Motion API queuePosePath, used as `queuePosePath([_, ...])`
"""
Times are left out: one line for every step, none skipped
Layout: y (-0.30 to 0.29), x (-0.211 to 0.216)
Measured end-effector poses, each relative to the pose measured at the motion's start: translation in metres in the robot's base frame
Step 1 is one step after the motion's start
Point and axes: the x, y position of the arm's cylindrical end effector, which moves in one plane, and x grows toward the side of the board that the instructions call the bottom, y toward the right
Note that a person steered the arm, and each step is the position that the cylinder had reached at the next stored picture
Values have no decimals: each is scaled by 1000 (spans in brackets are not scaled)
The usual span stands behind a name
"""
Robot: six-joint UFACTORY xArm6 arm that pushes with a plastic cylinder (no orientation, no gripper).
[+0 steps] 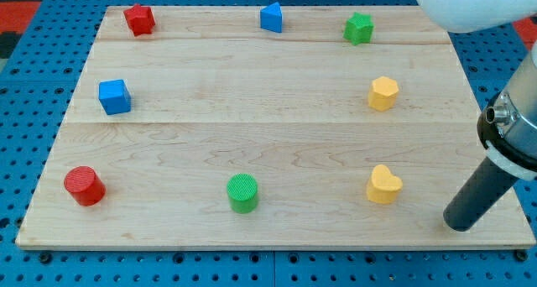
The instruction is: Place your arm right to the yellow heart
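The yellow heart (383, 185) lies on the wooden board (277, 144) at the view's lower right. My tip (458, 225) rests on the board to the right of the heart and a little below it, about a block's width or more apart, not touching it. The dark rod runs up and right from the tip to the arm's collar at the view's right edge. A second yellow block, a hexagon (383, 93), sits above the heart.
A green cylinder (243, 192) and a red cylinder (84, 185) lie along the bottom. A blue cube (114, 96) sits at the left. A red block (139, 20), a blue block (271, 18) and a green star (358, 28) line the top edge.
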Motion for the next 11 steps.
queuePosePath([0,1])
queuePosePath([-1,7])
queuePosePath([-1,9])
queuePosePath([-1,10])
queuePosePath([-1,10])
queuePosePath([-1,7])
queuePosePath([-1,6])
queuePosePath([-1,6])
queuePosePath([-1,-7])
queuePosePath([0,-22])
queuePosePath([0,-23])
